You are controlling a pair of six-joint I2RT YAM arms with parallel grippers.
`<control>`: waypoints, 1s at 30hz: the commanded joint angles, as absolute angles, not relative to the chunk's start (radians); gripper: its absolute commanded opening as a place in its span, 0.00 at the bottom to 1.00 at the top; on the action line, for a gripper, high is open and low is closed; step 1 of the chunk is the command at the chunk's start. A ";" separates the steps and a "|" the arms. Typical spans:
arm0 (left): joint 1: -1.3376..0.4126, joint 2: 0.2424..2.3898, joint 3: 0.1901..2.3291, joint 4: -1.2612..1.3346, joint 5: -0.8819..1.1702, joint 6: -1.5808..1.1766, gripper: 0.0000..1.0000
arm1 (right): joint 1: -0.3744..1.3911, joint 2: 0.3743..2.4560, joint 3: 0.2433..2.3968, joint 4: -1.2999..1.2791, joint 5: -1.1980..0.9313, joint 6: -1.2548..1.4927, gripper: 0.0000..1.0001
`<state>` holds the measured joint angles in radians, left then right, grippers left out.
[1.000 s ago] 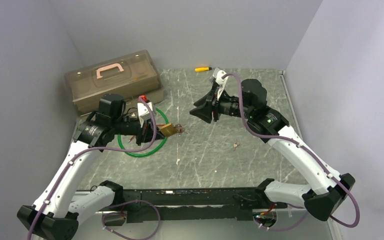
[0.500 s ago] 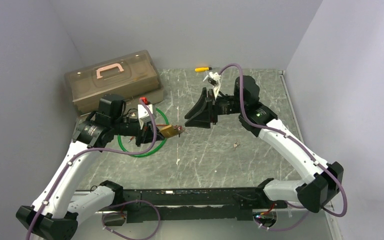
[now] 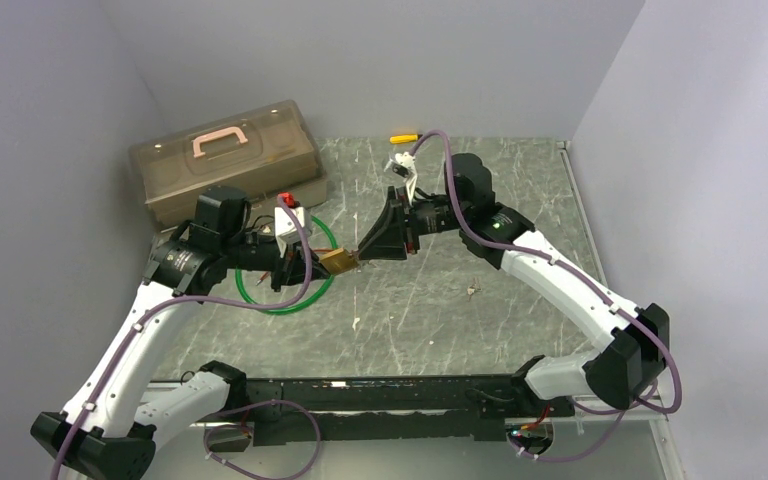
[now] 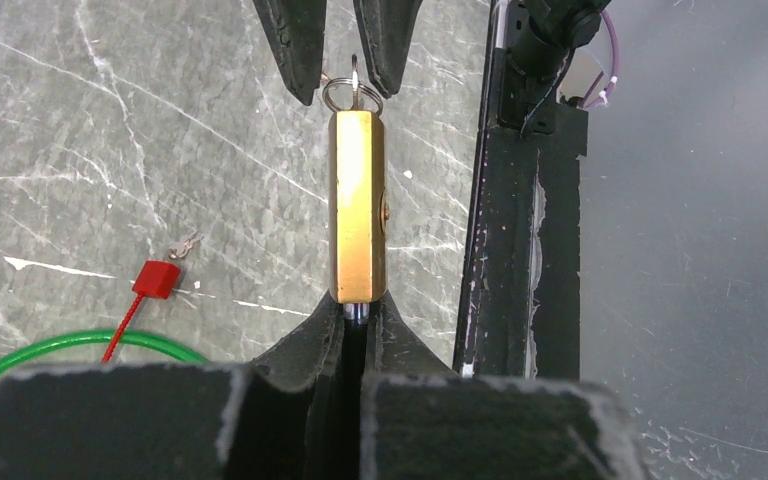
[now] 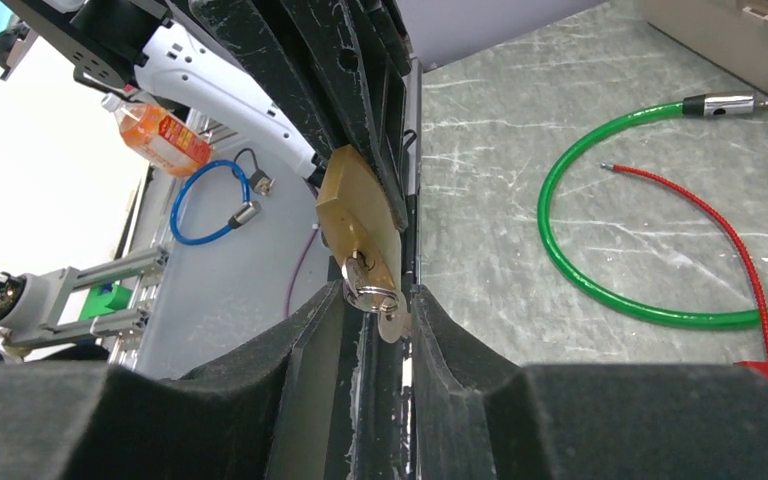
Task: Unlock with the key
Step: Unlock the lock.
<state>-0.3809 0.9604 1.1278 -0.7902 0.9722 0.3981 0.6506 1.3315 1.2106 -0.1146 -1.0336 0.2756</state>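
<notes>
Brass padlock (image 4: pixel 357 205) in left gripper (image 4: pixel 352 312); right gripper (image 4: pixel 340 75) flanks its key (image 5: pixel 391 326).

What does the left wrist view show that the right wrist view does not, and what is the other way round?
Only the left wrist view: a small loose key lying beside the red tag, and the narrow side of the brass padlock.

Only the right wrist view: the padlock's keyhole face with the key in it, an orange bottle, a blue cable, and the metal end of the green cable.

Both: the padlock, its key ring, the green cable, the red tag, and the right claw open around the ring.
</notes>
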 commanded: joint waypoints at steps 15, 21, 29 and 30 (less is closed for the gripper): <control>-0.389 0.952 1.178 -0.741 1.030 0.435 0.00 | 0.680 1.354 1.236 -0.006 -1.091 0.319 0.00; -0.391 0.965 1.240 -0.785 0.964 0.520 0.00 | 0.681 1.376 1.209 0.052 -1.121 0.405 0.00; -0.412 1.026 1.416 -0.821 0.825 0.624 0.00 | 0.682 1.438 1.176 0.066 -1.086 0.536 0.00; -0.422 1.040 1.438 -0.831 0.807 0.643 0.00 | 0.681 1.447 1.168 0.081 -1.078 0.562 0.00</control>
<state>-0.3996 1.0214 1.2949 -0.9836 0.8330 0.5507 0.6628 1.3941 1.2106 0.0814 -1.0752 0.4603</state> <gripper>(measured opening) 0.062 0.009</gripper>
